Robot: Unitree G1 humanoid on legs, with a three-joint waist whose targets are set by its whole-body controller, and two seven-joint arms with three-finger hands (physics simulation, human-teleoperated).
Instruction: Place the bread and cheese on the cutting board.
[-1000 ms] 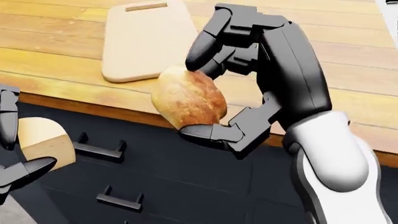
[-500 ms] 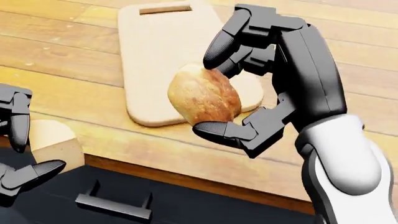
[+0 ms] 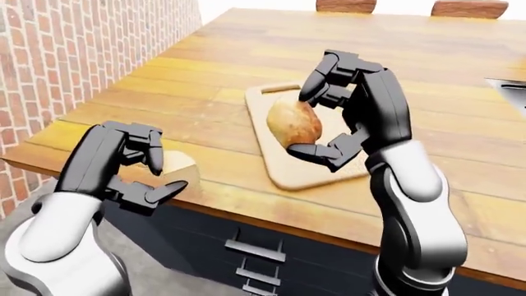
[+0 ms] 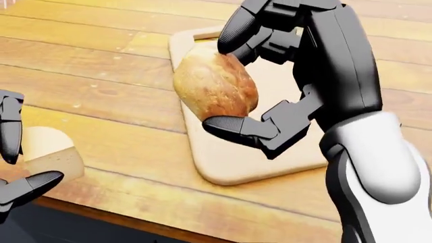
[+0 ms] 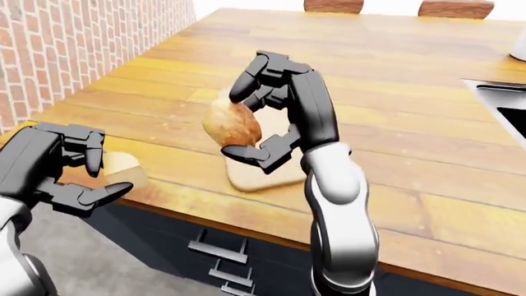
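A round brown bread loaf is held above the pale wooden cutting board, with my right hand shut on it, fingers on top and thumb beneath. In the left-eye view the bread hangs over the board. A pale cheese wedge sits in my left hand, whose fingers curl round it over the counter's near edge. The board's handle slot is partly in view to the left of the right hand.
The wooden counter stretches away toward two chair backs at the top. A brick wall runs along the left. Dark drawers with handles lie under the counter's near edge. A sink edge shows at the right.
The camera moved toward the counter, so the drawers left the head view. The bread in my right hand now hangs over the cutting board. The left hand still holds the cheese.
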